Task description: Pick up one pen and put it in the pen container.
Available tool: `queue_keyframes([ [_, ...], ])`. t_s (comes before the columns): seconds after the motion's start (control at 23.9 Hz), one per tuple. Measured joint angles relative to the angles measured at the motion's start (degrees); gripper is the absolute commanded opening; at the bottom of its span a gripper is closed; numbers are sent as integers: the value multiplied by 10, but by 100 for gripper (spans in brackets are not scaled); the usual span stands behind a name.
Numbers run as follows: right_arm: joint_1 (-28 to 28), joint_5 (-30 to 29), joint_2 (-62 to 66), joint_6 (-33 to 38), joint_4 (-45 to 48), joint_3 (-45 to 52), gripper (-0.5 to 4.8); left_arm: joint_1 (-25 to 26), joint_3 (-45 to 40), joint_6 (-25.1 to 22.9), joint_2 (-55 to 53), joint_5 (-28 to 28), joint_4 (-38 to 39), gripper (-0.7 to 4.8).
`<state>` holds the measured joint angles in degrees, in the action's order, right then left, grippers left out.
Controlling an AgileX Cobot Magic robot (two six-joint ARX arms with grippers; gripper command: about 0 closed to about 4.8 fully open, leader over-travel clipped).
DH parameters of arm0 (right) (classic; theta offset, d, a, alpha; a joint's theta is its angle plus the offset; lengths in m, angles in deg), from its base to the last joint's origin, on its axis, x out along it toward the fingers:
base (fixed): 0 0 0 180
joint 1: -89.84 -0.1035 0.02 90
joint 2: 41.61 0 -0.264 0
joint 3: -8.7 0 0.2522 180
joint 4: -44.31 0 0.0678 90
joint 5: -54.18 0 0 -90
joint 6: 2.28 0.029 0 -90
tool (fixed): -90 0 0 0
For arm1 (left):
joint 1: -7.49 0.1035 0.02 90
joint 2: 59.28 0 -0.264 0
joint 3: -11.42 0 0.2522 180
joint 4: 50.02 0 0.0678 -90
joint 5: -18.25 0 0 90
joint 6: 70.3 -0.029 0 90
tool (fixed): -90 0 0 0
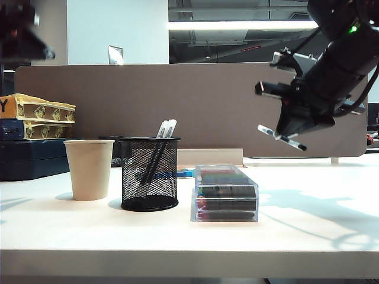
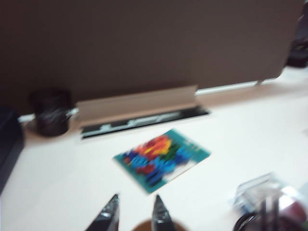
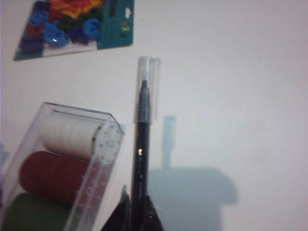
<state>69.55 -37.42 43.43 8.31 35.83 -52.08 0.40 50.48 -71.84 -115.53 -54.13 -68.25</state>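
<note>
The right gripper [image 3: 137, 216] hangs high above the white table [image 1: 308, 231], clamped on the pen [image 3: 142, 154], which juts out past its fingertips. The left gripper [image 2: 136, 216], fingers slightly apart and empty, hovers over the paper cup [image 1: 89, 168]. The mesh pen holder [image 1: 150, 173] stands between cup and clear box [image 1: 225, 193], before a brown partition [image 1: 207, 100].

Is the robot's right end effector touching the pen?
Touching. The right wrist view shows the right end effector pinching the pen by its dark barrel, above the table.
</note>
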Motion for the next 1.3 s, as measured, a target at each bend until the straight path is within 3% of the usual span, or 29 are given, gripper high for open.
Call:
queue_keyframes([
  [0.34, 0, -78, -22, 43, 1, -51, -1, -14, 29, 64, 0, 89, 1, 85],
  [0.54, 0, -183, -22, 71, 20, -83, -2, -14, 29, 113, 0, 148, -4, 95],
  [0.67, 0, -247, -22, 97, 49, -94, -2, -21, 36, 146, 0, 172, -9, 130],
  [0.92, -13, -316, -22, 129, 79, -100, -2, -38, 36, 180, 0, 189, -34, 134],
  [1.01, -22, -337, -22, 134, 85, -100, -2, -44, 36, 193, -2, 194, -35, 188],
  [1.3, -72, -394, -22, 138, 104, -107, -2, -50, 36, 260, -8, 199, -81, 188],
])
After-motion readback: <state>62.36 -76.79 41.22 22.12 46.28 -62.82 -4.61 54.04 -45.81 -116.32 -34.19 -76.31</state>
